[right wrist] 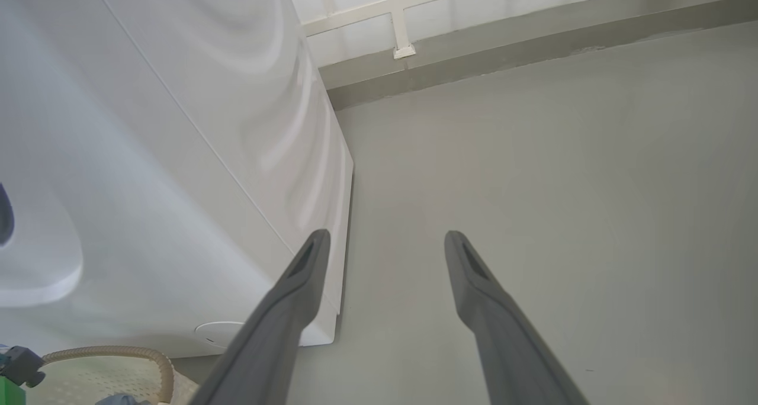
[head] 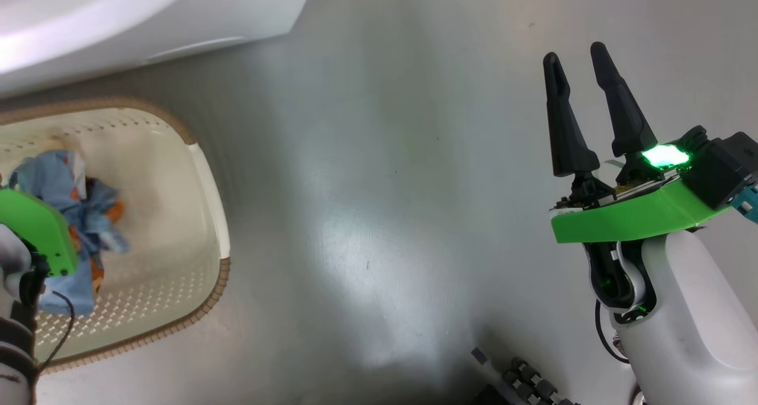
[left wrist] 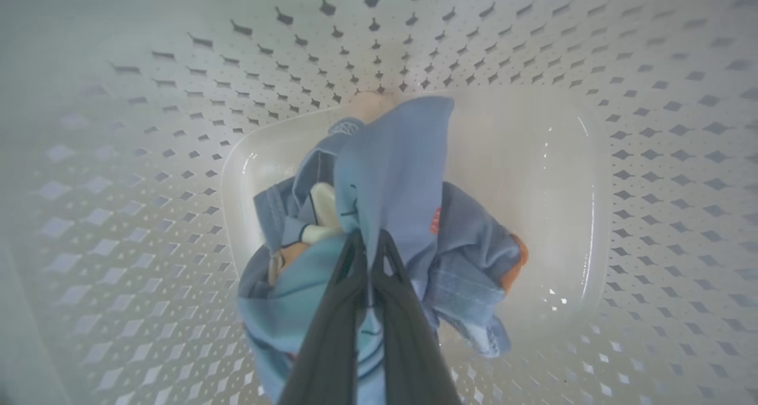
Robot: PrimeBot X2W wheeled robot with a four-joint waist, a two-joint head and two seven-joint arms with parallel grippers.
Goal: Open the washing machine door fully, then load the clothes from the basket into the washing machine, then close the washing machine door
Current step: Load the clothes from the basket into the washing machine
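Clothes (left wrist: 402,215) pinched in left claw (left wrist: 370,245).

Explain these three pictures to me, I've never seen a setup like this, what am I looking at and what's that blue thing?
This is a wheeled robot with two arms, each ending in a two-fingered pincer. The wide picture comes from its head, looking down at the grey floor. The other two come from cameras on its wrists. The left pincer is down inside the basket and shut on the clothes, light-blue fabric with orange prints. The right pincer hangs open over the floor, holding nothing. The big white box beside it is the washing machine.
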